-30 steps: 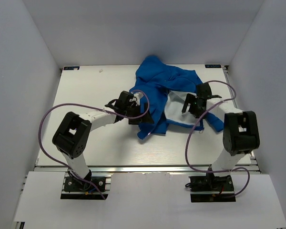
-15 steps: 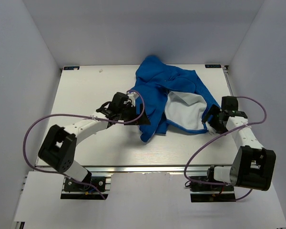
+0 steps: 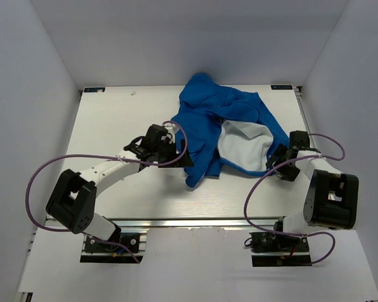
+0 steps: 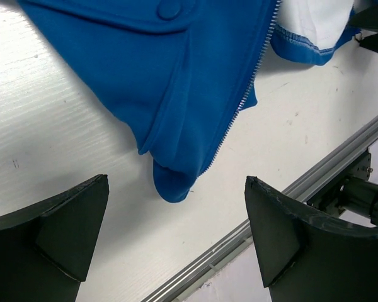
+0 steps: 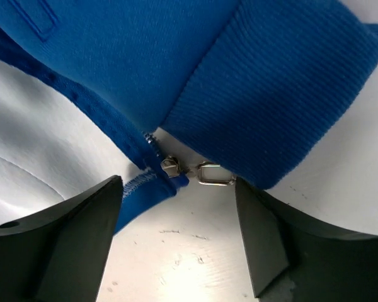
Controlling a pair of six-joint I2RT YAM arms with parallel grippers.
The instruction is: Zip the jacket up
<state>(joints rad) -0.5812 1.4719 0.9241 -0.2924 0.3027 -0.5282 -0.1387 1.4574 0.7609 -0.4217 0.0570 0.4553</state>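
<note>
The jacket point(image 3: 208, 119) lies crumpled on the far right part of the table point(image 3: 107, 126), front open and unzipped, with the white lining point(image 3: 242, 145) facing up on its near right side. Left gripper point(image 4: 175, 189): jaws fully apart, nothing held. It sits well above the table at the near left edge of the jacket, and the blue hem corner point(image 4: 176, 145) lies just ahead of the gap between its fingers point(image 4: 63, 233). One row of zipper teeth point(image 4: 249, 94) runs along the edge of that front panel down to the hem corner. A round snap point(image 4: 169, 9) shows on the same panel (partly cut off at the frame edge). Right gripper point(image 5: 176, 185): jaws wide apart, nothing held. It sits at the near right edge of the jacket. The slider point(image 5: 170, 167) and its pull tab point(image 5: 211, 175) lie flat on the table just beyond its fingertips, at the end of the lined panel's edge. A ribbed cuff point(image 5: 283, 88) lies just beside the tab; whether the two touch cannot be told.
</note>
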